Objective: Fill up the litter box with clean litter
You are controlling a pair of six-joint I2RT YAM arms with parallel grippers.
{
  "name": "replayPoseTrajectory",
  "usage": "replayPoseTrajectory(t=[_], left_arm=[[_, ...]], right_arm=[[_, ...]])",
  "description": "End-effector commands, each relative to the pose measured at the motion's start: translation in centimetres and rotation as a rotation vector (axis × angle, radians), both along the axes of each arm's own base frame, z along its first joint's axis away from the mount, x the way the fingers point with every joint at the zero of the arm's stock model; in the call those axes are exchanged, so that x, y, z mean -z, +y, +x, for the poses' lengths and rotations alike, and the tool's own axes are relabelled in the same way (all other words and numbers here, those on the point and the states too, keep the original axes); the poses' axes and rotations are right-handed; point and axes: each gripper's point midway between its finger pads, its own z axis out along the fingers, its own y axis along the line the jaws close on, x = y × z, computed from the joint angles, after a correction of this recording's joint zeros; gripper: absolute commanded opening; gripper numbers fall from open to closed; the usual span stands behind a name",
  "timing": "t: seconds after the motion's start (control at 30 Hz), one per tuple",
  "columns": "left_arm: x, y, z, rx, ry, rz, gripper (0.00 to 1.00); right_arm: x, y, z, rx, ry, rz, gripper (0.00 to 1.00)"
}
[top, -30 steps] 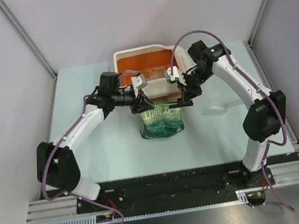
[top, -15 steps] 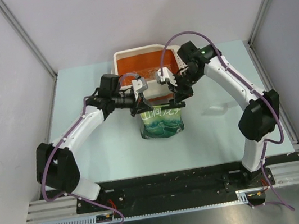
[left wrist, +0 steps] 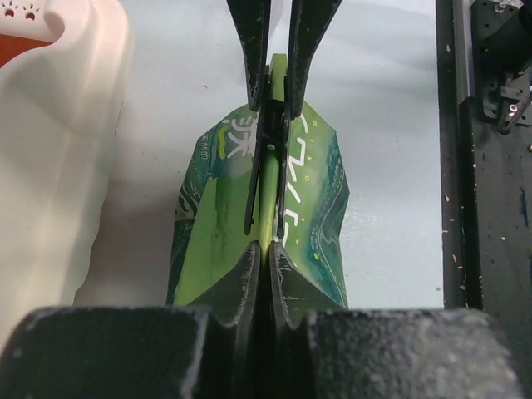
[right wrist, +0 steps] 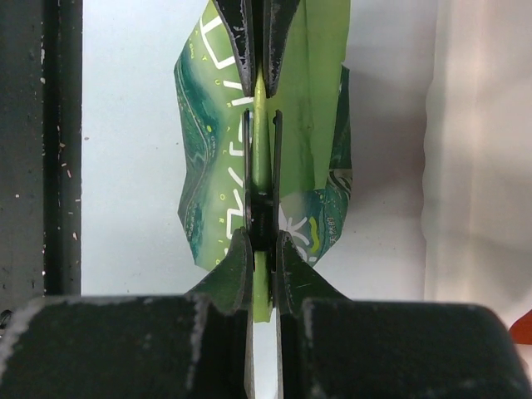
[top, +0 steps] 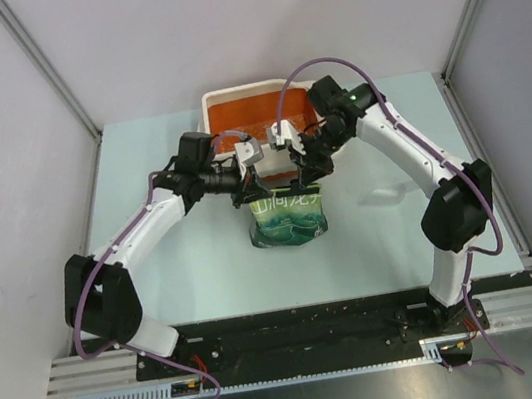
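Pale table (top: 161, 176). My left pincer (left wrist: 266, 249) clamped tight on top seam of green pouch (top: 289, 218), right pincer on black clip over the seam. Litter box (top: 244, 93) just behind pouch, at table's far edge.

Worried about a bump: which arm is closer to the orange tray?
Right. From above, the right arm crosses the box's right end; the left arm lies beside its left corner. The left tool pinches the pouch and the right tool the black clip on its top, beside the box's near rim.

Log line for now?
left gripper: shut on green pouch | right gripper: shut on black clip | pouch: upright, by litter box
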Motion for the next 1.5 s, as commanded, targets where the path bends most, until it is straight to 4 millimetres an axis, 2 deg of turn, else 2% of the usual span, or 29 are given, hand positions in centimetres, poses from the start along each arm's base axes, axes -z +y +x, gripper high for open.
replayPoseTrajectory(t=[0.0,0.03,0.07,0.23,0.37,0.5,0.53,0.63,0.8,0.83,0.87,0.9,0.93,1.0,1.03,1.17,1.2,1.27,1.3,1.47], left_arm=[[-2.1,0.3,0.5,-0.005,-0.078,-0.014,0.15],[-2.3,0.3,0.6,-0.009,-0.086,-0.014,0.18],[-2.4,0.5,0.8,-0.018,-0.094,-0.010,0.26],[-3.2,1.2,1.5,-0.050,-0.121,-0.009,0.37],[-4.1,2.1,2.4,-0.090,-0.123,-0.015,0.43],[-6.2,3.0,3.4,-0.146,-0.149,-0.028,0.47],[-7.1,3.4,3.9,-0.171,-0.169,-0.029,0.48],[-9.0,4.3,4.8,-0.239,-0.187,-0.038,0.52],[-11.0,6.4,6.5,-0.380,-0.239,-0.013,0.70],[-11.1,6.8,6.9,-0.402,-0.249,-0.004,0.72],[-11.3,7.4,7.4,-0.439,-0.272,0.014,0.77],[-11.2,7.9,7.7,-0.464,-0.277,0.026,0.81],[-11.1,8.3,8.2,-0.486,-0.287,0.038,0.83],[-10.8,9.5,9.1,-0.557,-0.294,0.073,0.86],[-10.8,9.8,9.4,-0.585,-0.294,0.078,0.88],[-10.4,12.1,11.3,-0.784,-0.281,0.100,0.97],[-10.0,13.1,12.0,-0.858,-0.288,0.109,0.98],[-10.0,13.7,12.3,-0.942,-0.254,0.074,0.99],[-9.4,14.5,12.4,-0.994,-0.240,0.085,1.00],[-9.2,15.8,12.5,-1.083,-0.220,0.054,1.00]], right_arm=[[1.3,0.6,-1.1,0.007,0.070,-0.018,0.00],[1.4,0.5,-1.0,0.010,0.065,-0.024,0.00],[1.7,0.3,-1.0,0.014,0.063,-0.038,0.00],[1.9,-0.2,-0.7,0.028,0.040,-0.065,0.21],[0.9,-0.6,0.0,0.056,-0.003,-0.074,0.26],[-2.6,-0.6,1.3,0.129,-0.048,-0.013,0.36],[-3.9,-0.6,2.1,0.154,-0.076,0.015,0.39],[-6.4,-1.1,3.8,0.277,-0.093,0.073,0.46],[-9.3,-3.4,7.1,0.498,-0.091,0.174,0.57],[-9.6,-3.8,7.8,0.542,-0.095,0.188,0.87],[-9.8,-4.9,8.9,0.628,-0.114,0.184,0.94],[-10.1,-5.3,10.3,0.693,-0.148,0.205,0.96],[-9.8,-6.7,11.7,0.845,-0.160,0.183,1.00],[-10.0,-8.3,14.0,1.019,-0.225,0.187,1.00],[-9.7,-10.3,15.2,1.174,-0.256,0.160,1.00],[-8.8,-12.9,16.4,1.362,-0.311,0.140,1.00],[-8.3,-12.8,16.4,1.372,-0.313,0.136,1.00],[-8.0,-12.8,16.5,1.395,-0.326,0.135,1.00],[-8.0,-12.2,16.4,1.390,-0.337,0.133,1.00],[-8.9,-11.0,17.2,1.377,-0.388,0.139,1.00]])
